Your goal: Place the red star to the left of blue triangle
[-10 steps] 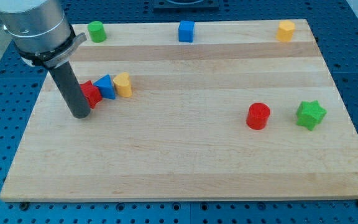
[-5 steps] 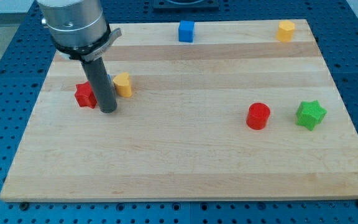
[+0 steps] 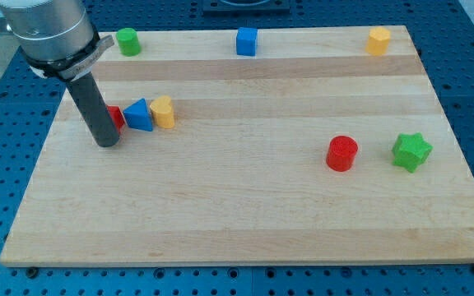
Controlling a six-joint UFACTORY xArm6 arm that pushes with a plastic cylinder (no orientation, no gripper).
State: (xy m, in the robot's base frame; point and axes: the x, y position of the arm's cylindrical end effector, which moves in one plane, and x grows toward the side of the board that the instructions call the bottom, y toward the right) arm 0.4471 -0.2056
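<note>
The red star [image 3: 116,117] lies at the board's left side, mostly hidden behind my rod, touching the left side of the blue triangle [image 3: 140,115]. A yellow block [image 3: 163,112] touches the triangle's right side. My tip [image 3: 106,143] rests on the board just below and left of the red star, right against it.
A green cylinder [image 3: 127,40], a blue cube [image 3: 247,40] and a yellow-orange block [image 3: 378,39] stand along the view's top edge. A red cylinder [image 3: 341,154] and a green star [image 3: 411,151] sit at the right. The wooden board [image 3: 237,214] lies on a blue perforated table.
My rod moved from the star's left to in front of the blue triangle, then back left of it. The red star sits slightly farther left, against the triangle.
</note>
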